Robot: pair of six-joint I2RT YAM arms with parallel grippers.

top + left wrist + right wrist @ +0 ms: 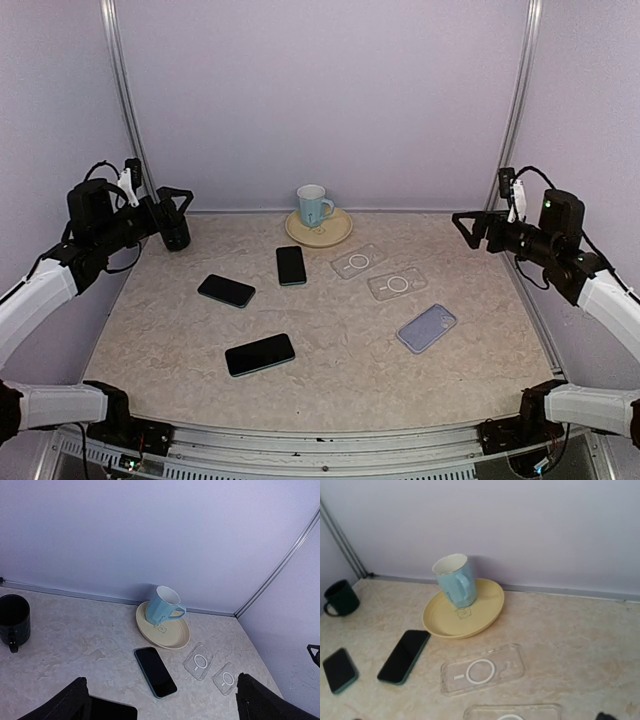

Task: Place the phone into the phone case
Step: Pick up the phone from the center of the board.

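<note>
Now, left tool (175, 205) fully open, empty, right tool (466, 228) likewise, touching nothing

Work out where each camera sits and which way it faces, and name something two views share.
Top external: above and behind the bases, looking down at the table; both arms show, left claw and right claw open.
Left wrist: on the left arm, facing back-right; its fingers frame the bottom.
Right wrist: on the right arm, facing back-left; hardly any claw shows.
Both wrist views share the blue cup on the yellow plate.
</note>
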